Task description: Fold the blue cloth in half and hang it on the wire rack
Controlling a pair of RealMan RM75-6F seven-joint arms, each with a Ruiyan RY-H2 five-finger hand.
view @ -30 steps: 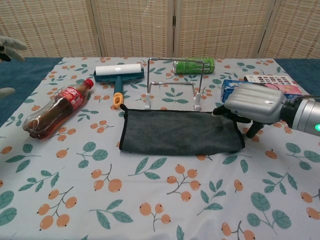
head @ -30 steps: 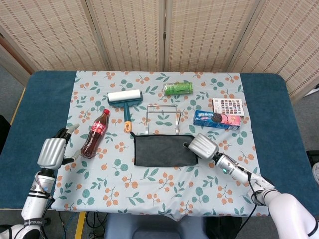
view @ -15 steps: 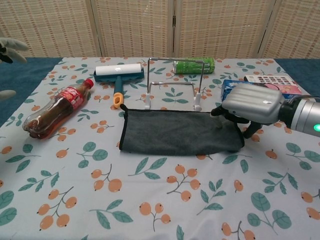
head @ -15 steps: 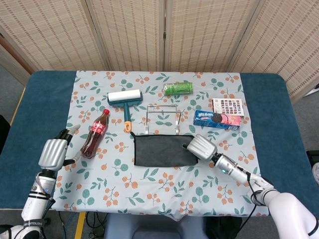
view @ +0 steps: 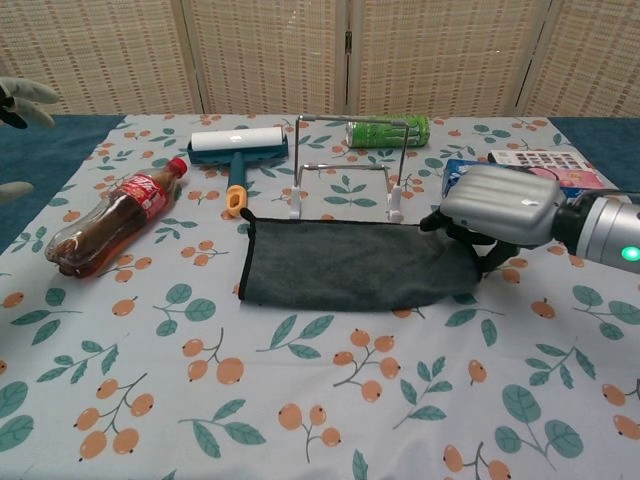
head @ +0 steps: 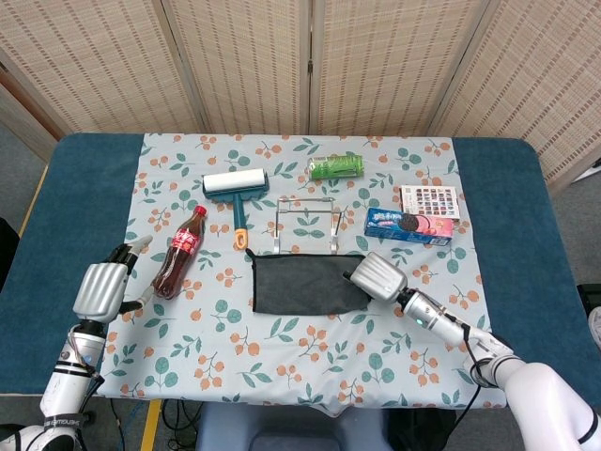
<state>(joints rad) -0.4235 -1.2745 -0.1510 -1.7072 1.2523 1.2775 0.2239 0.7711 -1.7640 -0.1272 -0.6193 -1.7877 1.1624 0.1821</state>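
One right robot hand (view: 497, 207) grips the blue cloth (view: 345, 264); left robot hand (head: 99, 287) spread, holding nothing.

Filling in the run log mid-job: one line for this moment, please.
stage: fold starting | right robot hand: gripping blue cloth right edge | left robot hand: idle | wire rack: bare

A cola bottle (head: 178, 252) is laid on its side at the left of the floral tablecloth (head: 300, 366). A lint roller (head: 236, 188) and green can (head: 335, 167) are seen farther back; a cookie box (head: 408, 225) and colour card (head: 429, 200) are placed at the right.
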